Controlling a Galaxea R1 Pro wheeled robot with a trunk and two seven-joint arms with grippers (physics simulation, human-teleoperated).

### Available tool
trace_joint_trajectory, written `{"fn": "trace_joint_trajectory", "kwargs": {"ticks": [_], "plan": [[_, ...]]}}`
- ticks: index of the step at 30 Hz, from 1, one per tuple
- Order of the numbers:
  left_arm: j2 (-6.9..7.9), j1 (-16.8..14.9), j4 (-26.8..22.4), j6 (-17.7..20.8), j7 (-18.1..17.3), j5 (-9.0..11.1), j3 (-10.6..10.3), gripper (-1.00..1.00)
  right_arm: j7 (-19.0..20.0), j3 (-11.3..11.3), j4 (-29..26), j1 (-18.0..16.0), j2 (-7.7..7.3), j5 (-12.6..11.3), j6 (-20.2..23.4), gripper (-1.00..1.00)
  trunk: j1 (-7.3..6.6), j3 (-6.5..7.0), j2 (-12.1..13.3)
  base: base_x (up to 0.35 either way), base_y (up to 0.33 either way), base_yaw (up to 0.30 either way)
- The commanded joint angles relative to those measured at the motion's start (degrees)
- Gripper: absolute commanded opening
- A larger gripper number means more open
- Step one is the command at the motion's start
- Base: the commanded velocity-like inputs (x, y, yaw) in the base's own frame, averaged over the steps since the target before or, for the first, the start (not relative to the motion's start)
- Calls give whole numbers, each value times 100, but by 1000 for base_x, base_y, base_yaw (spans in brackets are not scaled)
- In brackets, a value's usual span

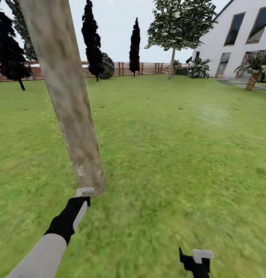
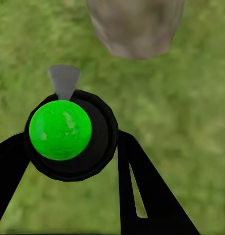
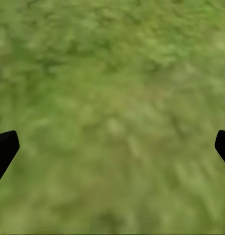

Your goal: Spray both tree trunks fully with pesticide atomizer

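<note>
Holding the atomizer in the left gripper, low at the foot of the near trunk. Seen along the left wrist: 2 black fingers clamped on either side of a round black body, green dome on top, grey nozzle aimed at the trunk base just ahead, near but apart. Pale flecks low on the bark, perhaps spray; cannot tell how much of the column is covered.

Probably light, small and rigid, so no strain on the arm. Round and likely smooth, so liable to twist or slip between flat pads if jolted. Best gripped across the body below the dome, as now, leaving the nozzle free and facing the bark.

Underfoot, flat green lawn, nothing in the way near the arms. Behind, a slatted fence with dark conifers along it. Further right, well apart from here, the 2nd tree, thin at this range, across open grass: plenty of room to drive over.

Lower right, the right gripper, fingers spread wide over bare grass, holding nothing. Far right, the house and a palm.
</note>
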Motion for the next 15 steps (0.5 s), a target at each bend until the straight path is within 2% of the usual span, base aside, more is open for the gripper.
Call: {"fn": "trace_joint_trajectory", "kwargs": {"ticks": [1, 15], "plan": [[0, 0, 0, 1, 1, -5, -2, -100, 0, 0, -4, 3, 0, 0, 0, 100, 0, 0, 0, 80, -272, 278], [0, 0, 0, -5, -16, -3, -3, -100, 0, 0, 0, 0, 0, 0, 0, 100, 0, 0, 0, 81, -272, 278]]}}
